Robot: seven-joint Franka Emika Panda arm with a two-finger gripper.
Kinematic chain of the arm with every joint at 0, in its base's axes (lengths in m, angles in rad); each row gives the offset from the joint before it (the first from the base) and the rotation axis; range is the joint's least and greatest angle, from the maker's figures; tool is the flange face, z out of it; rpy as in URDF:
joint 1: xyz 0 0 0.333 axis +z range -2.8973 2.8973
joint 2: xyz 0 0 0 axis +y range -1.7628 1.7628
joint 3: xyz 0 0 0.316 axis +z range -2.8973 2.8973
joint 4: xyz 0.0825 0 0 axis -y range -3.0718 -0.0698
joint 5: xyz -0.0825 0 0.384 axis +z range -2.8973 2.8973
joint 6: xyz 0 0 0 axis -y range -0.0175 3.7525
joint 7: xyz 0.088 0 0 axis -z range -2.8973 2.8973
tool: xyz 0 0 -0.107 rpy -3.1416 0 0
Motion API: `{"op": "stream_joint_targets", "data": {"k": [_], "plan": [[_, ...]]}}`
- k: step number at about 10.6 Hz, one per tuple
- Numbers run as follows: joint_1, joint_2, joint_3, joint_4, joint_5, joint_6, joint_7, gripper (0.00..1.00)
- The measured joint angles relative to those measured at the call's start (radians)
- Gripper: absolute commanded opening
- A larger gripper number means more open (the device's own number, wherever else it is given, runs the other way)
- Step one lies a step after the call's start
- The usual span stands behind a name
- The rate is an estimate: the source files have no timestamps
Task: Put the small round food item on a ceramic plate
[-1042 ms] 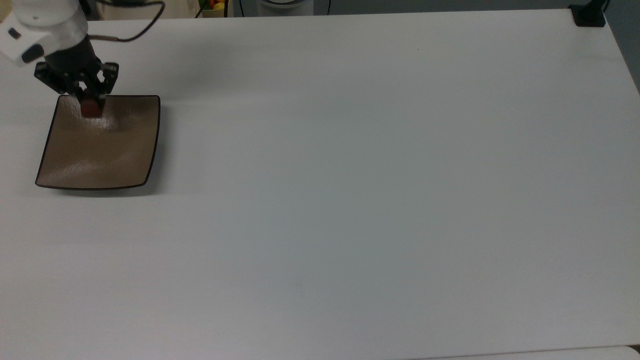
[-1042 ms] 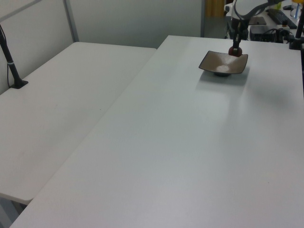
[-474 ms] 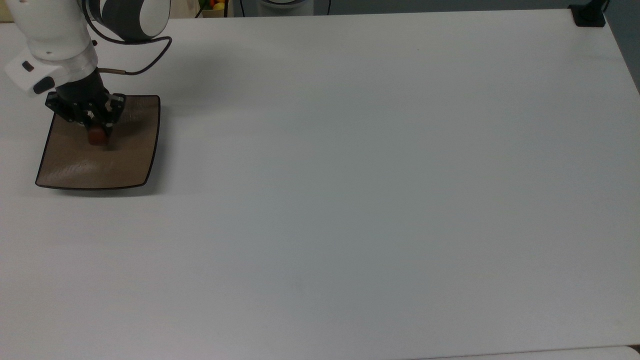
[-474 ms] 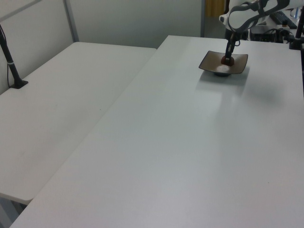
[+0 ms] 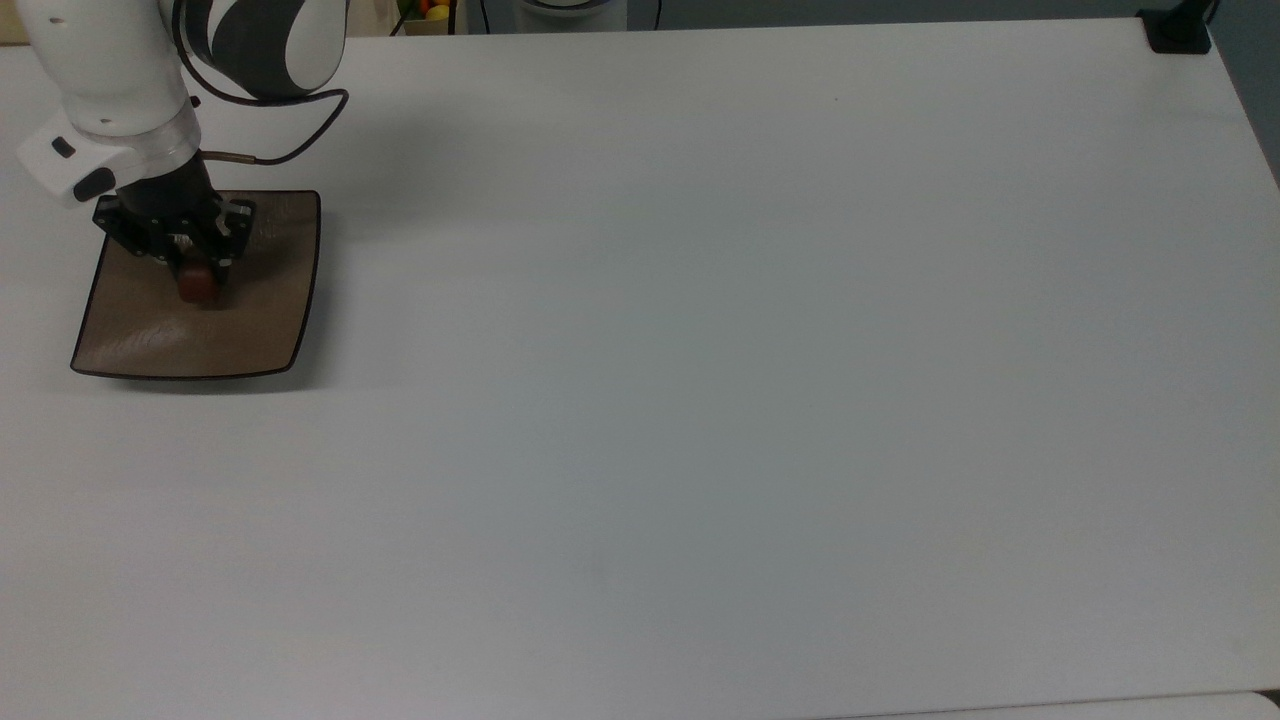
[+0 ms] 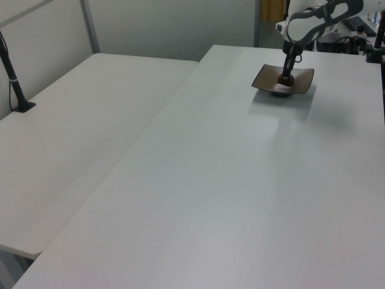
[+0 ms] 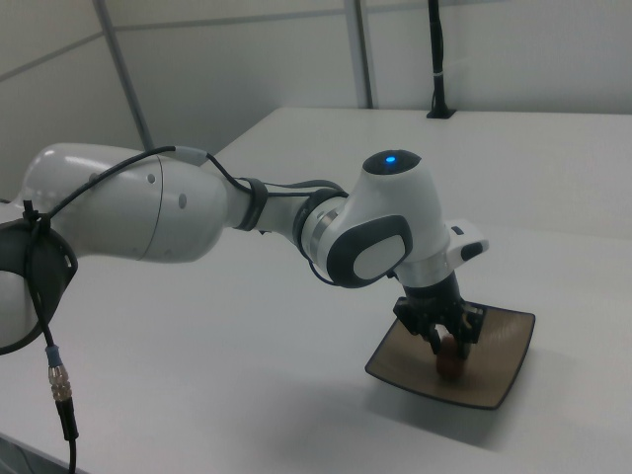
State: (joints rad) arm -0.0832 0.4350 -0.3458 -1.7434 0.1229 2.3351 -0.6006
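Where the black gripper (image 5: 193,262) comes down over the square ceramic plate (image 5: 255,320), its body hides the top of the small round food item (image 5: 198,286), so in the top view only the lower part of that dark reddish-brown lump shows below the fingertips. The fingers are opening around the lump to let it go, though the contact itself is hard to make out. In the right view the gripper (image 7: 444,348) stands over the middle of the plate (image 7: 499,380) with the food item (image 7: 448,363) at its tips, low over or perhaps resting on the plate's surface; which of the two cannot be told. The plate is glossy tan-brown with a thin dark rim, gently curved edges and upturned corners, and pale sheen streaks its near part. It lies flat on a smooth, matte white table (image 5: 700,350), near the top view's left edge. Behind it rise the arm's rounded white and grey links (image 7: 247,212), cut off by the frame, with a thin black cable (image 5: 290,150) looping beside the wrist. In the left view the plate (image 6: 301,84) sits at the far end of the table.
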Motion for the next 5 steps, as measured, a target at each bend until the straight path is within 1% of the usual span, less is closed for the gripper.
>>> {"op": "stream_joint_targets", "data": {"k": [5], "plan": [[-0.007,-0.009,0.010,0.016,0.001,0.000,0.000,1.00]]}}
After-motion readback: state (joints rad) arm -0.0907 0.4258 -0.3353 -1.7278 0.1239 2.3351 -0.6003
